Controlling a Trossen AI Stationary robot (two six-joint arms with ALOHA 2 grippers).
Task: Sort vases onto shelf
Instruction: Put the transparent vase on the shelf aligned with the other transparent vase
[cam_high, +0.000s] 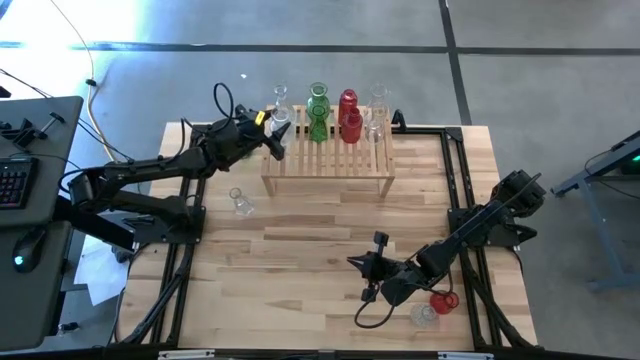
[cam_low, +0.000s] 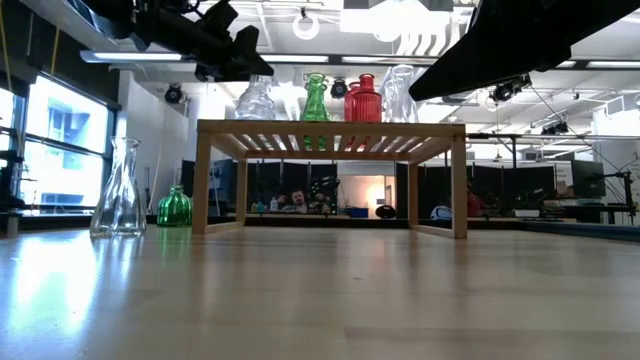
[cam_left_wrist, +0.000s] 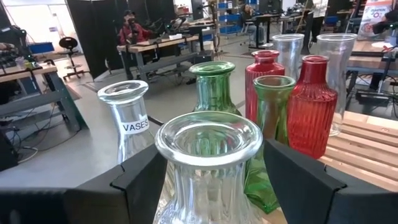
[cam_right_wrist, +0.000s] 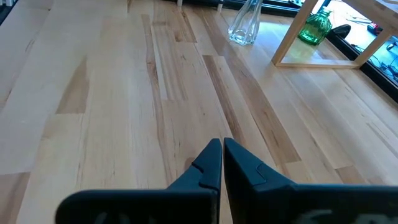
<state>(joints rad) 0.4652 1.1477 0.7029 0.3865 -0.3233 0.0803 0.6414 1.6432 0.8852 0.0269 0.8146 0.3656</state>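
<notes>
The light-wood shelf (cam_high: 328, 160) stands at the table's far middle and bears several upright vases: clear (cam_high: 280, 100), green (cam_high: 318, 108), red (cam_high: 349, 112) and clear (cam_high: 378, 108). My left gripper (cam_high: 280, 135) is level at the shelf's far left corner, open, with a finger on each side of a ribbed clear vase (cam_left_wrist: 208, 155) that stands on the slats. Just beyond it, a second clear vase (cam_left_wrist: 124, 115) carries a label. My right gripper (cam_high: 357, 263) hangs shut over the table's near right part, with nothing in it (cam_right_wrist: 222, 149). My left gripper's fingers (cam_left_wrist: 146, 180) stand level, close on either side of the ribbed clear vase below its rim (cam_left_wrist: 208, 134). Whether they touch the glass, I cannot tell. The vase stands upright on the shelf.
A clear vase (cam_high: 241, 203) stands on the table left of the shelf. A green vase (cam_low: 174, 207) stands on the table by the shelf's left leg. A red vase (cam_high: 445, 300) and a clear one (cam_high: 425, 316) sit near the right arm, at the table's near right corner.
</notes>
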